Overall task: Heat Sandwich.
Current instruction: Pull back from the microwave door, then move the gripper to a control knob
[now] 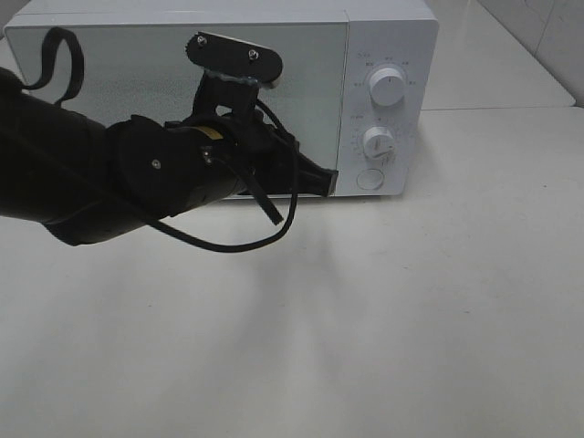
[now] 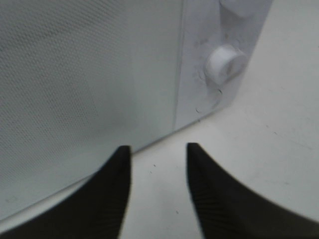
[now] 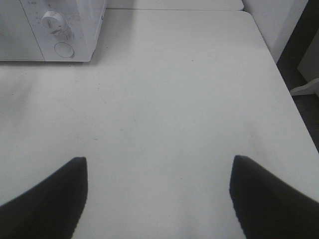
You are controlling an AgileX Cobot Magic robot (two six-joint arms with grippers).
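Our left gripper hangs parted and empty at the five o'clock corner of the microwave door; our right gripper gapes wide, empty, over the table.

The microwave has a smooth white casing, plastic-looking with a slight sheen. Its door is a dull, pale grey-green pane; the left wrist view shows a fine dotted mesh in it. At 3 o'clock of the door, the knobs are glossy white plastic. The surface is off-white, matt and smooth. The left gripper has matt black fingers with fine ribbing; the right gripper looks equally matt black. The arm housing is dull black plastic, its cable smooth and faintly shiny, its bracket flat black with bright screw heads.
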